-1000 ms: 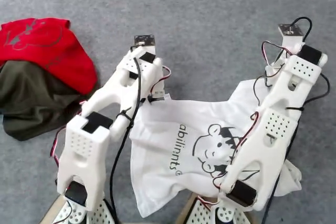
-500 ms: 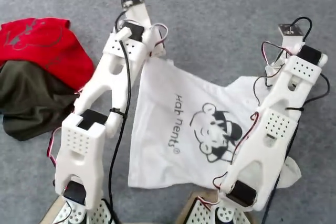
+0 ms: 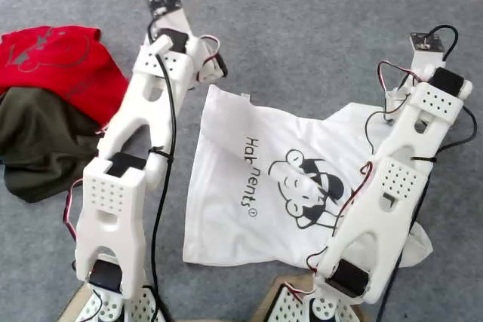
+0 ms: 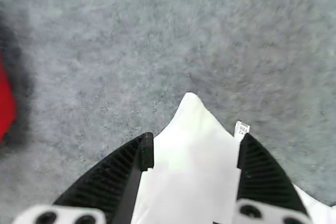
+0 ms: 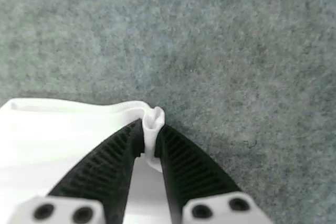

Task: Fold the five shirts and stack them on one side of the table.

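White printed shirt [image 3: 256,201] spread near the grey table's [image 3: 317,43] front edge, right gripper [image 5: 151,125] jaws pinched on a fold of its edge (nearly closed), left gripper [image 4: 195,139] jaws wide apart over its far corner, holding nothing, dark green shirt [image 3: 38,148] and red shirt [image 3: 60,65] heaped at the left edge.

The right arm [image 3: 392,186] covers part of the white shirt [image 3: 219,224] and its print.

Shirt [image 3: 279,186] on table [image 3: 302,35], centre-right; shirt pile [image 3: 53,103] well apart, far left.
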